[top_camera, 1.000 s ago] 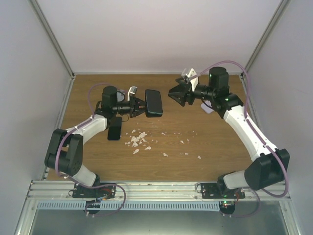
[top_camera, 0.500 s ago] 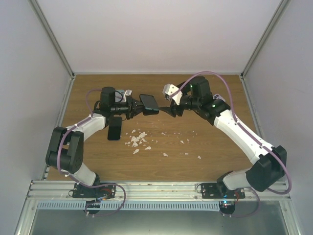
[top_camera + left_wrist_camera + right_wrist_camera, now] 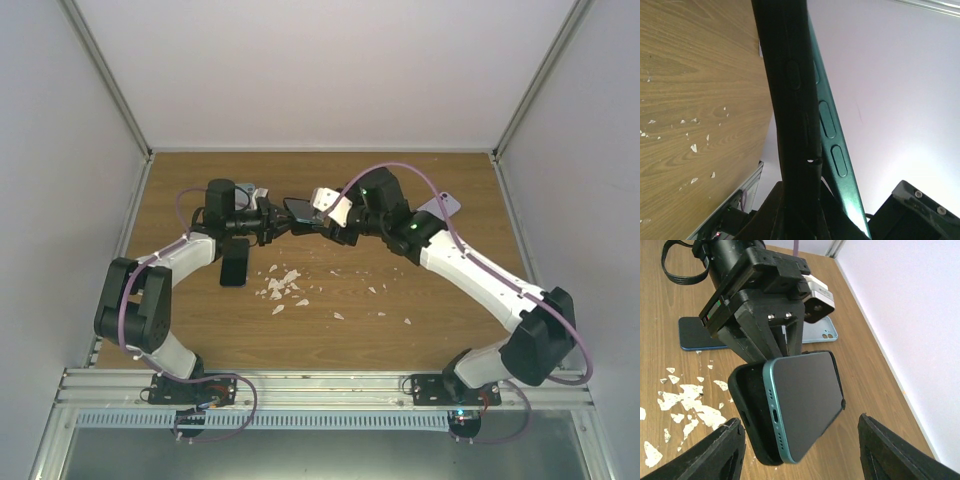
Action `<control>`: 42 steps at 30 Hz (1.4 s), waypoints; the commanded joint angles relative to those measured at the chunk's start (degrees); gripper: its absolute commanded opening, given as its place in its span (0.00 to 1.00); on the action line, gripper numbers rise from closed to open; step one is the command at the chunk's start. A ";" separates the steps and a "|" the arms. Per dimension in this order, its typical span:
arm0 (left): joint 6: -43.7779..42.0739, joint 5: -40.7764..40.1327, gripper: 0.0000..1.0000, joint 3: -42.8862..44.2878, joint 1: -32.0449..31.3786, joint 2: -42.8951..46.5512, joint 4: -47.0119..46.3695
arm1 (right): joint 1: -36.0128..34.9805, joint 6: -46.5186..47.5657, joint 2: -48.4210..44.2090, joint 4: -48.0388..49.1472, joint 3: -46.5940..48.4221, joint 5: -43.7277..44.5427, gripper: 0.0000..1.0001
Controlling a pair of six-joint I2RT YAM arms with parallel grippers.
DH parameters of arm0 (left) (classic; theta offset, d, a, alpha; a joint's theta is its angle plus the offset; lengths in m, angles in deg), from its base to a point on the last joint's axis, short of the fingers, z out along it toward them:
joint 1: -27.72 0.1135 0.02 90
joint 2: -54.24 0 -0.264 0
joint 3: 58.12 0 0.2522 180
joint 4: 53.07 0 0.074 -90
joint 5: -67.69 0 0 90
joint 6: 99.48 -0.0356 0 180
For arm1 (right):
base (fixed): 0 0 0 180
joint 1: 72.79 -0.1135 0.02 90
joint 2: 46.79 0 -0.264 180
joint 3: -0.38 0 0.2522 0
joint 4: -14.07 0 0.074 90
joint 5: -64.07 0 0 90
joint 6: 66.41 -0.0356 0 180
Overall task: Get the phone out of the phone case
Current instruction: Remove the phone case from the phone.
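Left claw clamped tight on black phone case, held off tabletop, upper centre of top view. Teal phone sits partly peeled out of case, port end free. Right claw wide, fingers flanking phone, no contact visible. White flakes lower left of phone.

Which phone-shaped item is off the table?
The teal phone in the black case, in the left gripper; the dark blue slab and pale blue case lie flat.
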 commanded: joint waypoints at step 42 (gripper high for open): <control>0.50 0.38 0.00 -3.20 1.24 1.52 -5.07 | -12.38 10.75 9.02 9.49 1.41 27.81 0.01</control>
